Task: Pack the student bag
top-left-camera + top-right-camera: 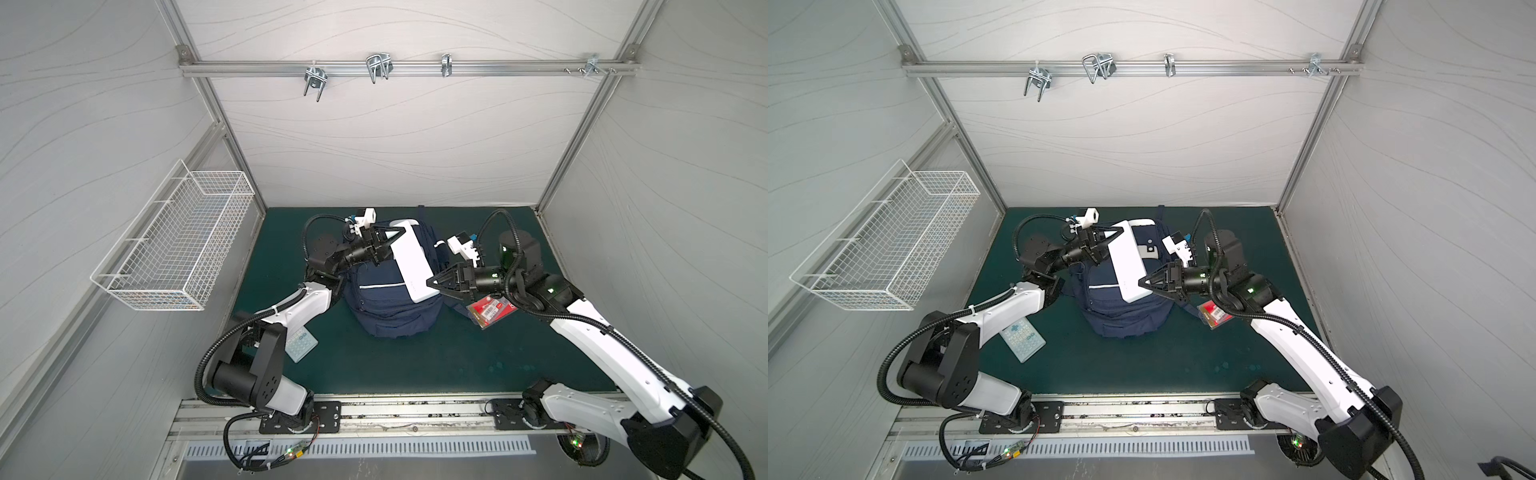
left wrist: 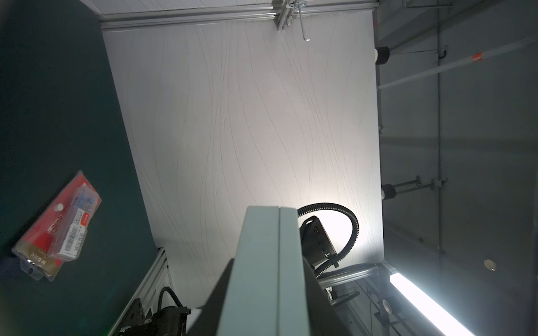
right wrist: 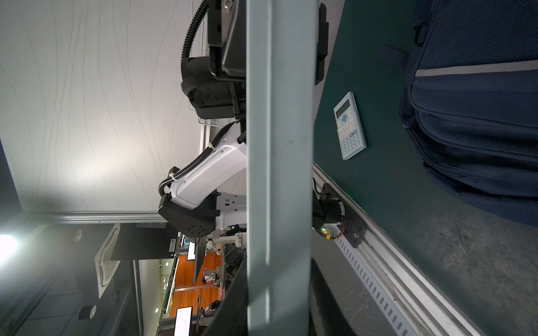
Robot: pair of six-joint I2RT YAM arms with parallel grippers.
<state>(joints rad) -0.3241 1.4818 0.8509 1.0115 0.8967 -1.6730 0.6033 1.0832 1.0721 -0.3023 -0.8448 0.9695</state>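
Note:
The student bag (image 1: 390,307) (image 1: 1121,311), navy with a white stripe, stands on the green mat and also shows in the right wrist view (image 3: 480,116). A flat white box (image 1: 411,266) (image 1: 1129,266) is held slanted above its top. My left gripper (image 1: 390,245) (image 1: 1106,245) grips the box's far end. In the left wrist view the box (image 2: 262,276) runs between the dark fingers with no gap showing. My right gripper (image 1: 432,282) (image 1: 1140,282) is shut on the near end. Its fingers press both faces of the box (image 3: 279,145).
A pale calculator (image 1: 300,343) (image 1: 1022,338) (image 3: 349,128) lies on the mat (image 1: 415,365) under my left arm. A red blister packet (image 1: 490,311) (image 1: 1214,313) (image 2: 58,221) lies beneath my right wrist. A white wire basket (image 1: 174,245) hangs on the left wall. Metal hooks (image 1: 378,68) hang from the back rail.

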